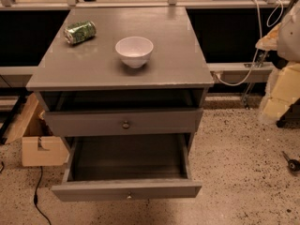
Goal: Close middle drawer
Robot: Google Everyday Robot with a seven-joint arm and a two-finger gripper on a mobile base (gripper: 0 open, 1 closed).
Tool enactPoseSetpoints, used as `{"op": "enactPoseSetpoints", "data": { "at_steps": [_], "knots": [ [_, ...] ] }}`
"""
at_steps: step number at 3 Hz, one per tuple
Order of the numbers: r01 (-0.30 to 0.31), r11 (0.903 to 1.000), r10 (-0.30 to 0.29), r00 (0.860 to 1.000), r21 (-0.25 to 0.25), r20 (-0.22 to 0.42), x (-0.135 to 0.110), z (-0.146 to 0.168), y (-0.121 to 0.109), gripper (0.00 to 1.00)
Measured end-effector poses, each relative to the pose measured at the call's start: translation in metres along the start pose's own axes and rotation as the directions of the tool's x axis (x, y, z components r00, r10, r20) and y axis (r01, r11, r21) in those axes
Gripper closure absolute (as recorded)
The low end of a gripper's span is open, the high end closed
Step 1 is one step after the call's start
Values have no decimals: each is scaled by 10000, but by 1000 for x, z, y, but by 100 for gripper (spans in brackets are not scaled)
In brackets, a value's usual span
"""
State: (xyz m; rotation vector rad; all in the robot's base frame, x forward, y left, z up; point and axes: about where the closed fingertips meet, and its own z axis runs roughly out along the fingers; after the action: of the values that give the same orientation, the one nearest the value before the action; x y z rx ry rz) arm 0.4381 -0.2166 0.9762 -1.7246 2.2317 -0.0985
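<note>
1. Middle drawer [126, 190], the wide shallow grey wooden one with a tiny metal knob [129, 196], stands pulled far out of the grey wooden cabinet [199, 102], its front low near the floor
2. Tool is partly in view at the right edge, and it looks fairly wide
3. Bring the tool in front of the flat drawer front and press at the centre, near the knob, so the drawer runs straight
4. Push level until it sits flush; a gentle stop spares the round white bowl [134, 50] and crushed green can [79, 32] on the worktop [178, 55]
</note>
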Motion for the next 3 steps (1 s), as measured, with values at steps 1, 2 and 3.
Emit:
{"op": "enactPoseSetpoints", "data": {
  "at_steps": [1, 2, 3],
  "knots": [
    [0, 10000, 0, 10000, 0, 0, 0, 0, 0, 0],
    [-221, 9967, 240, 9995, -787, 226, 0, 33, 20, 0],
    [-818, 9770, 1003, 9913, -1969, 856, -7, 87, 60, 0]
  ]
}}
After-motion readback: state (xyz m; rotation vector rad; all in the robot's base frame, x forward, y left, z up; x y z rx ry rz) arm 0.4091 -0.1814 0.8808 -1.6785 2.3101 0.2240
